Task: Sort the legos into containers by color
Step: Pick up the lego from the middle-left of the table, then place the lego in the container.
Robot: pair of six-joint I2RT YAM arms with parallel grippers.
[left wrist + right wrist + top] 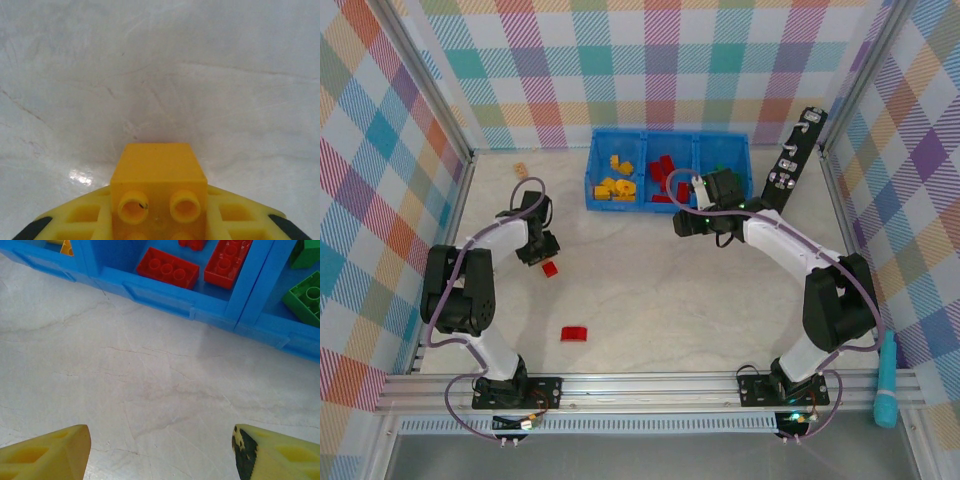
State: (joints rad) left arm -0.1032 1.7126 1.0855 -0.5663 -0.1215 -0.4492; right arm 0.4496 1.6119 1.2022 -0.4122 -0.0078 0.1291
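At the far left of the table [660,290], a tan block [520,171] is seen near the back wall. The left gripper [536,247] is lowered to the table, and its fingers are closed on a yellow brick [159,175], whose studs are turned towards the wrist camera. Just beside that gripper a red brick [550,268] is lying on the table, and a second red brick [574,333] is found nearer the arm bases, well apart from the bin [670,132]. The bin is set at the back, right of centre. Its left compartment is filled with yellow bricks [615,180], its middle one with red bricks [167,267], and in its right one green bricks [305,295] are seen, partly hidden from above by the right arm. The right gripper [160,452] is held over bare table just in front of the bin, with its fingers spread wide and nothing between them.
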